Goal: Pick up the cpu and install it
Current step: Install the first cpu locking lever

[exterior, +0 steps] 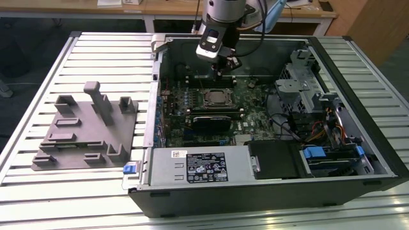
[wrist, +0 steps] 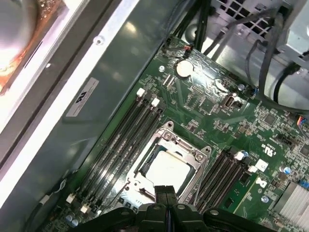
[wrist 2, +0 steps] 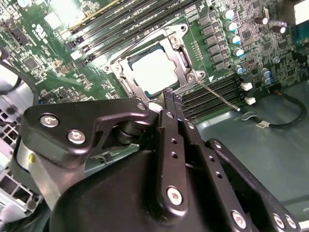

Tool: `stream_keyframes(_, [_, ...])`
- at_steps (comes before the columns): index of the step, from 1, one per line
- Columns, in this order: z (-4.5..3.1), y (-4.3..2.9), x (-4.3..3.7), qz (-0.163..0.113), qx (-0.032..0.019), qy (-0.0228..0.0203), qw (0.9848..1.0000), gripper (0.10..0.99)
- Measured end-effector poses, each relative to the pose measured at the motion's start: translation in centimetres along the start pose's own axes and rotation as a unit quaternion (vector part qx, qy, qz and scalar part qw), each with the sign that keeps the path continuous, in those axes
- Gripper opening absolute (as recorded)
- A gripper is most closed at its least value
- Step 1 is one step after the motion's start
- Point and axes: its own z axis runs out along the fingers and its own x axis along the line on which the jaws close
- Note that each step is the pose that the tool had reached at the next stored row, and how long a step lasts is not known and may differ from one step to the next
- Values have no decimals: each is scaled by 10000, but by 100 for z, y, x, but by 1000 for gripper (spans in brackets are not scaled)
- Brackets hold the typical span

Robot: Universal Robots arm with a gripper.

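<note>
One cpu (wrist: pixel 166 170) sits seated in the motherboard's socket (wrist: pixel 145 181), so I hover my empty gripper (wrist: pixel 165 189), fingers pressed together, just above the frame's edge, steadily.

The place reads as a robotics lab or electronics workshop. An opened desktop computer case (exterior: pixel 268 120) lies on its side on a worktable of ribbed aluminium profiles (exterior: pixel 38 115), its green motherboard (exterior: pixel 217 110) exposed. On the exterior view's left sits a grey moulded fixture (exterior: pixel 86 129) with slots and posts. An industrial robot arm (exterior: pixel 223 19) reaches down from the far side. Behind the table stand light wooden desks (exterior: pixel 160 9) over a dark floor, and wooden panelling (exterior: pixel 377 24) fills the far right corner.
</note>
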Motion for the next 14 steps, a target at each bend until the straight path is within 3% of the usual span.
stream_keyframes(14, [0, -1, -2, -554, 6, 15, 9985, 106])
